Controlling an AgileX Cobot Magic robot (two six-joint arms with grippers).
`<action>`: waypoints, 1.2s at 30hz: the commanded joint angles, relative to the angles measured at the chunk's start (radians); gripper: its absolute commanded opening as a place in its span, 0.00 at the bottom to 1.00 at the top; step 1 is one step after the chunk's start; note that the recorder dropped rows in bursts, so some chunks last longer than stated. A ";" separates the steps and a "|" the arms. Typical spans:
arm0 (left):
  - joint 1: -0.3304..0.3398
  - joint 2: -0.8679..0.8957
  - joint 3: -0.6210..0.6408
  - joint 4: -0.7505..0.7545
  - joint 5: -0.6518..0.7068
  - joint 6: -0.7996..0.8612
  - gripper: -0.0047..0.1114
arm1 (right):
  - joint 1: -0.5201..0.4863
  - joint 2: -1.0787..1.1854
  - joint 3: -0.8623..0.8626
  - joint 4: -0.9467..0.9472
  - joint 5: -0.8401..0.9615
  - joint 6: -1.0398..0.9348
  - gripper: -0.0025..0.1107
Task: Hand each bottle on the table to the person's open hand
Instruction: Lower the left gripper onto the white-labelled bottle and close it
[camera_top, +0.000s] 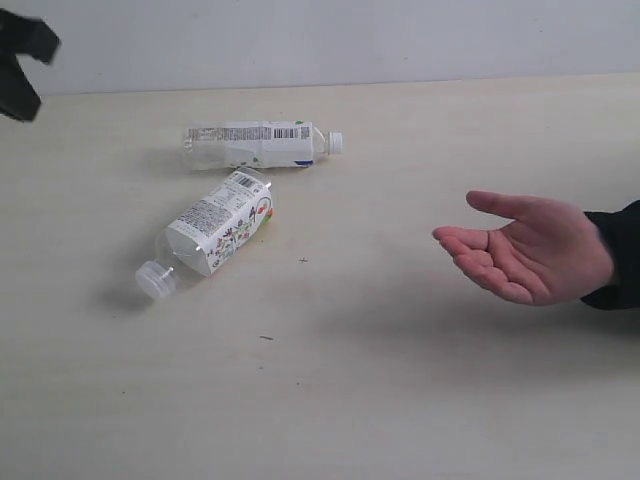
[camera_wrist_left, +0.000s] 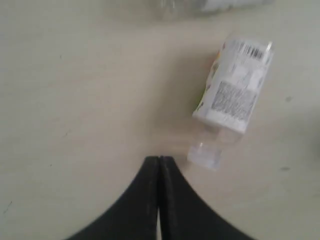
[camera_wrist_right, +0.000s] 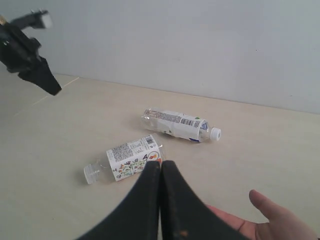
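Left tool (camera_wrist_left: 159, 160) closed, empty, square bottle (camera_wrist_left: 232, 95) lying apart from it

Left arm (camera_top: 20, 62): cut by the exterior edge, ten o'clock.
Black sleeve (camera_top: 618, 250): leaves frame at three o'clock.
Far bottle (camera_wrist_left: 210, 5): blurred sliver at the left wrist picture's edge.
Near bottle (camera_top: 218, 232): label print unreadable.
Person's hand (camera_wrist_right: 280, 222): partly behind the right gripper (camera_wrist_right: 161, 164).

Two bottles (camera_top: 262, 145) (camera_top: 215, 232) — one open hand (camera_top: 530, 250)

Far bottle (camera_top: 260, 146) and near bottle (camera_top: 220, 232) lie on table (camera_top: 400, 400) left of hand (camera_top: 525, 250)
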 joint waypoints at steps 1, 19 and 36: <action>-0.167 0.147 -0.062 0.215 0.029 -0.062 0.05 | -0.004 -0.007 0.001 0.003 -0.005 -0.001 0.02; -0.347 0.414 -0.169 0.224 -0.116 -0.010 0.89 | -0.004 -0.007 0.001 0.003 -0.005 -0.001 0.02; -0.347 0.515 -0.169 0.216 -0.176 0.070 0.87 | -0.004 -0.007 0.001 0.003 -0.005 -0.001 0.02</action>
